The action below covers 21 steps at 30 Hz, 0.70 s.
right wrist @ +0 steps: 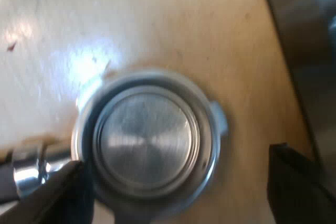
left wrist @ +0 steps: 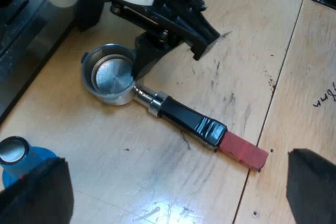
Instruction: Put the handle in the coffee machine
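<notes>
Item under inspection: the holder (left wrist: 157, 106) lies flat on the wooden tabletop (left wrist: 236, 66), loose, not locked into the espresso machine (left wrist: 26, 30).

Orientation: its metal basket (left wrist: 110, 74) faces mouth up and is empty, showing a bare perforated floor. The basket is the end nearest the machine's base. The long axis runs from the basket through a short metal neck and the glossy black grip to the red end (left wrist: 244, 150), which points away from the machine, slantwise across the boards.

Right gripper (right wrist: 173, 161): positioned directly over the basket, jaws released and spread wider than the rim. One finger (right wrist: 58, 192) sits at the neck where it joins the basket; the other stands off from the rim on the machine side. Nothing is grasped.

Left gripper (left wrist: 173, 171): hovers over the tabletop beside the handle, jaws released and wide apart, empty.

Other: a blue tamper (left wrist: 23, 158) stands upright near the basket, beside one left finger.
</notes>
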Each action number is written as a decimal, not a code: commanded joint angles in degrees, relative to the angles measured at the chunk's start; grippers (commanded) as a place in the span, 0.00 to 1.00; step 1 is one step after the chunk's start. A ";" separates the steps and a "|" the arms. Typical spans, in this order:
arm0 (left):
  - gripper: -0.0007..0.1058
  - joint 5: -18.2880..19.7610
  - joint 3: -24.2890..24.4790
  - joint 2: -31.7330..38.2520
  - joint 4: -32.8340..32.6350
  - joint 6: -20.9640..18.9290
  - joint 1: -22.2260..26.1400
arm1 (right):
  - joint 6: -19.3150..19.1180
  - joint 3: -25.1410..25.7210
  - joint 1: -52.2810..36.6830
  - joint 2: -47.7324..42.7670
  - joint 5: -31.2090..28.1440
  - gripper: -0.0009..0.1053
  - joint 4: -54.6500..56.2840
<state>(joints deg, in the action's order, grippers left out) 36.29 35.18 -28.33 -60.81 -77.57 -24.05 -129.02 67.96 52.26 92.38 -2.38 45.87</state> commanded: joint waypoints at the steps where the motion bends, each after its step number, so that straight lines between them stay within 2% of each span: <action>1: 0.79 -0.49 0.04 0.00 0.93 -0.53 -0.04 | -2.27 0.07 -0.06 -0.06 0.12 0.66 -2.63; 4: 0.79 -0.49 0.04 0.00 1.35 -0.53 -0.04 | -3.20 0.07 -0.06 0.13 0.10 0.66 -3.04; 21: 0.79 -0.49 0.04 0.00 1.61 -0.53 -0.04 | -3.23 0.20 -0.06 0.88 2.38 0.65 -0.09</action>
<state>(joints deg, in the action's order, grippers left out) 36.29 35.18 -28.33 -59.89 -77.57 -24.05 -131.51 67.96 52.26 92.96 -0.47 44.61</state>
